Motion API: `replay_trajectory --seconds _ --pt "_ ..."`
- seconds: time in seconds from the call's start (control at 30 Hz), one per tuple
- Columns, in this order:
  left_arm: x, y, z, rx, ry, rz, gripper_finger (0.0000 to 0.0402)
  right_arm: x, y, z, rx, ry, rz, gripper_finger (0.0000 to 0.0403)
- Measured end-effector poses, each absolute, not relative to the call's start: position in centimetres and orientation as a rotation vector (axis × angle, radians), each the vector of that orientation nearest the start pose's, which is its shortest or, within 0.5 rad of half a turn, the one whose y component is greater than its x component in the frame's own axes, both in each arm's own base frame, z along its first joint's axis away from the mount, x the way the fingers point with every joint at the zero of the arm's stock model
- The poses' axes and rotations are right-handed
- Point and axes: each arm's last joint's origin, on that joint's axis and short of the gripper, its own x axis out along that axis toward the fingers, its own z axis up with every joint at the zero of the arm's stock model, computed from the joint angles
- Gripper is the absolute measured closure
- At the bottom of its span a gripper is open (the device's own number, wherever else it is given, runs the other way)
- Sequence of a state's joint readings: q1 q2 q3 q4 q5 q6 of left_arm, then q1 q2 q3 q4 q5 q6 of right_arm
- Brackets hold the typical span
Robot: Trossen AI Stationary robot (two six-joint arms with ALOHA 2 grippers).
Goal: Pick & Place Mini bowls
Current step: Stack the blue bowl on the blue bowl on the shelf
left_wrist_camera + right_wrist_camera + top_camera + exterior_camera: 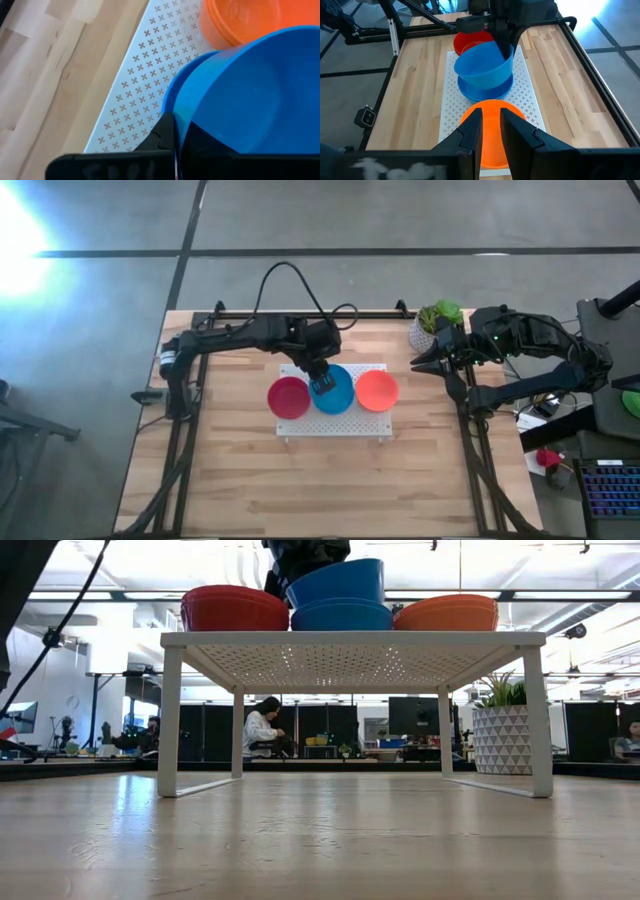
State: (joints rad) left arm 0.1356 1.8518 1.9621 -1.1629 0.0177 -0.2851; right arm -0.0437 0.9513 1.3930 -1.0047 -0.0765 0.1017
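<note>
Three stations stand in a row on the white perforated board: a red bowl, a blue bowl and an orange bowl. A second blue bowl is tilted over the lower blue one. My left gripper is shut on that upper bowl. My right gripper is open and waits at the table's right side, beside the plant pot, pointing toward the orange bowl. My left gripper holds the upper blue bowl by its rim on the side toward the red bowl. One finger is outside the wall and one inside. The fingers come from above, pointing down. The bowl is tilted, its base low inside the lower blue bowl.
The board is a small raised stand on thin legs in the middle of the wooden table. A white pot with a green plant stands at the far right corner. Bare wood lies on the near side and to the left.
</note>
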Motion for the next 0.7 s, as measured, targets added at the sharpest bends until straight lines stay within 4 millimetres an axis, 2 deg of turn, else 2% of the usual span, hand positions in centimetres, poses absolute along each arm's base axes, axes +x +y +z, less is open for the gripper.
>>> replay_trajectory --seconds 0.3,0.7 --pt "37.38 5.01 36.05 -0.322 1.029 0.237 0.0378 14.42 -0.41 42.58 0.129 0.564 0.005 0.0337" --pt "37.37 4.92 36.11 -0.341 1.028 0.214 0.0292 14.42 -0.41 42.59 0.129 0.563 0.005 0.0337"
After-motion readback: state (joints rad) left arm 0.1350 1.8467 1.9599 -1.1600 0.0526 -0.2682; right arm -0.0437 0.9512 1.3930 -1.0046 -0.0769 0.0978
